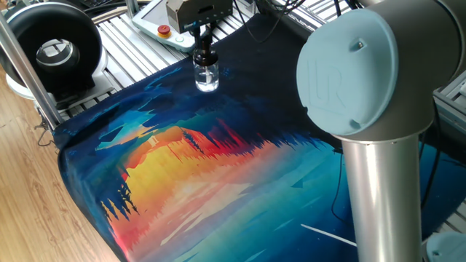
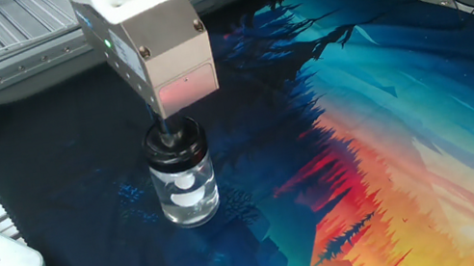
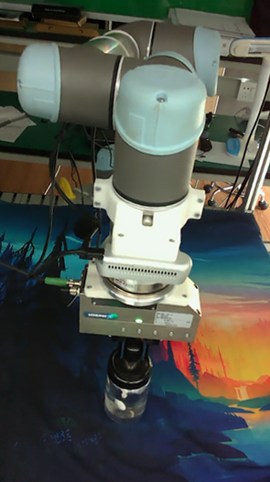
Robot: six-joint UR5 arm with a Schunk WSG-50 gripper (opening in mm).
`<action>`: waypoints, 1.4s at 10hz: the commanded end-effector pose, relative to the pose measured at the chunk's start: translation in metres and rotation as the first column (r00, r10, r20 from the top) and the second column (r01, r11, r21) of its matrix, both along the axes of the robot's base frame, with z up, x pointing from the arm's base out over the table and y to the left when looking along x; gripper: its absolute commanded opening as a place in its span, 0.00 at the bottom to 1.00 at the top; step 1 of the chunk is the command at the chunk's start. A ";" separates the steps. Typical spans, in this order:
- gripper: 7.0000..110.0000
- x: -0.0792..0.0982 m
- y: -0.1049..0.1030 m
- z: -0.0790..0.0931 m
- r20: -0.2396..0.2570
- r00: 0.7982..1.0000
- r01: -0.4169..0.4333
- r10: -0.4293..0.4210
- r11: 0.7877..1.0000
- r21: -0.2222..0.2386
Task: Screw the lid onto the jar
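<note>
1. One fixed view: The small clear glass jar [image 1: 207,77] stands upright on the dark upper-left part of the printed sunset-pattern mat [image 1: 218,182], near the top of the frame. The small black lid [image 1: 204,57] sits on its neck. The two-finger gripper [image 1: 204,45] comes down on the lid from directly above. The large black ring-shaped device [image 1: 52,49] at upper left and the red round button [image 1: 164,30] on the pendant behind stand apart from the work.

2. The other fixed view: At centre left, the jar [image 2: 186,187] rests on the mat [image 2: 392,125] with the lid [image 2: 174,144] seated on it, apparently square. The gripper [image 2: 171,135] is largely hidden under its grey housing; the fingers appear clamped on the lid's top, though the contact itself cannot be seen clearly.

3. Tall fixed view: In the lower left, the jar [image 3: 127,394] stands below the gripper [image 3: 135,358], with the lid [image 3: 132,372] between them. The tool axis looks vertical.

4. Judgement: The screwing step is in hand, with the lid on the neck. How far it is threaded cannot be told. The next move calls for wrist rotation under light downward pressure, kept centred so the jar held by its lid neither spins nor tips.
</note>
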State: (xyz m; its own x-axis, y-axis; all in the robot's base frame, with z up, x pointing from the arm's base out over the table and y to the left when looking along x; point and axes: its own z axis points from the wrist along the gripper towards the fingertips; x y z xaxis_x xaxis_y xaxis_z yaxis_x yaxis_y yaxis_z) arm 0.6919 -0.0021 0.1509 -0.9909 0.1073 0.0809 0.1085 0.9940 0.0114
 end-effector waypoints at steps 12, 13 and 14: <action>0.00 0.005 -0.012 -0.023 0.026 0.999 -0.021 0.021 1.000 -0.004; 0.00 0.005 -0.012 -0.025 0.026 0.999 -0.021 0.022 1.000 -0.006; 0.00 0.006 -0.012 -0.026 0.029 0.999 -0.023 0.023 1.000 -0.006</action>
State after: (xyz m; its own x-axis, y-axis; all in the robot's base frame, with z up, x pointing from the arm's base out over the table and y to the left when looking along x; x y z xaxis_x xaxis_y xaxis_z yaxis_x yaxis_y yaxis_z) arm 0.6958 -0.0159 0.1273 -0.9948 0.0848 0.0567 0.0847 0.9964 -0.0031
